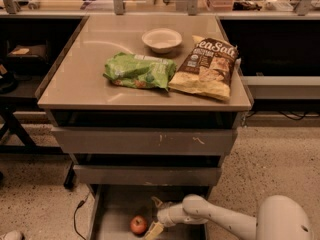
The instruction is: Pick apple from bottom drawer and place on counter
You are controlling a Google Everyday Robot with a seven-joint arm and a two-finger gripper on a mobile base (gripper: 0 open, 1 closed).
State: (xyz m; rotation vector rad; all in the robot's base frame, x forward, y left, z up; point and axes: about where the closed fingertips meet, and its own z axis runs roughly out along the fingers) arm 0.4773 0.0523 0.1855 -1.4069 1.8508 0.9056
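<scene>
The apple, small and red, lies on the floor of the open bottom drawer at the foot of the grey cabinet. My gripper reaches into the drawer from the right on a white arm, its fingers spread open, fingertips just right of the apple and not holding it. The counter, the glossy beige top of the cabinet, is above.
On the counter lie a green chip bag, a brown chip bag and a white bowl. Two shut grey drawers sit above the open one. A cluttered bench runs behind. A cable lies on the floor at left.
</scene>
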